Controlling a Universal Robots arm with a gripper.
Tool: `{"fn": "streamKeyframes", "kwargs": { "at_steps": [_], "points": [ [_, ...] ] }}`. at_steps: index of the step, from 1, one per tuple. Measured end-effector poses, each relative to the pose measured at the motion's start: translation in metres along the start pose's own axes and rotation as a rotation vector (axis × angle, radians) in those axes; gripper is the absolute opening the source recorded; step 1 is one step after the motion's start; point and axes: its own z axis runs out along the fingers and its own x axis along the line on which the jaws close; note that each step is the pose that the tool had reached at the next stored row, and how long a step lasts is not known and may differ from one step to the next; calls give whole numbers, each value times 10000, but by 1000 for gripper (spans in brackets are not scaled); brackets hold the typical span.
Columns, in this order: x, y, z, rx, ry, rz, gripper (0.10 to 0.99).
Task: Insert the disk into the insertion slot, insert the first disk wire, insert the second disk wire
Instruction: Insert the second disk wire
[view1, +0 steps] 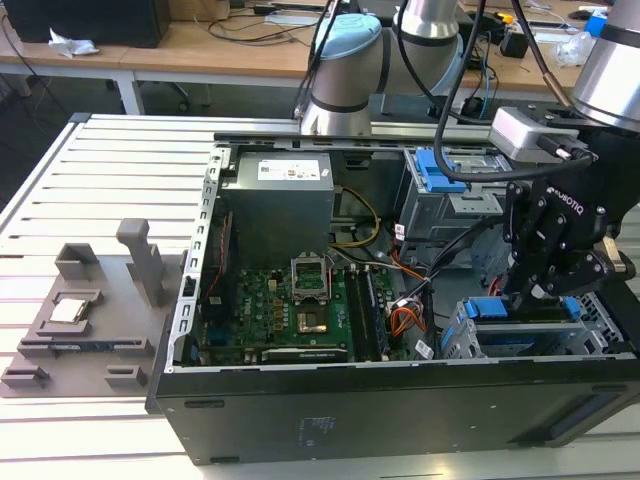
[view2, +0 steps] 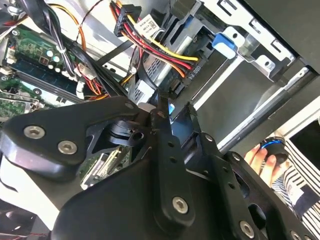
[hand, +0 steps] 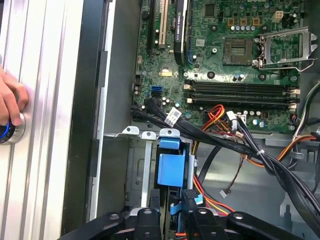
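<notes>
Slatted aluminium tabletop carries an open computer case. At lower right of the exterior view, the gripper stands over the insertion slot, where the blue-framed disk sits; its fingers are part open.

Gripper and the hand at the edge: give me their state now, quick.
Gripper: down at the blue disk carrier in the insertion slot; part open.
Person's hand: resting on a round blue-ringed knob.
</notes>
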Motion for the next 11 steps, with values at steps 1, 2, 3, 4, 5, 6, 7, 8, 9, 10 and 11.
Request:
{"fn": "streamKeyframes", "kwargs": {
  "at_steps": [1,2,3,4,5,6,7,8,9,10,11],
  "points": [
    [0,0,0,0,0,0,314],
    [0,0,0,0,0,0,314],
    [0,0,0,0,0,0,314],
    [0,0,0,0,1,0,314],
    [0,0,0,0,1,0,314],
    [0,0,0,0,1,0,314],
    [0,0,0,0,0,0,231],
    [0,0,0,0,2,0,231],
    [0,0,0,0,1,0,165],
    [0,0,0,0,1,0,145],
    [0,0,0,0,1,0,145]
  ]
}}
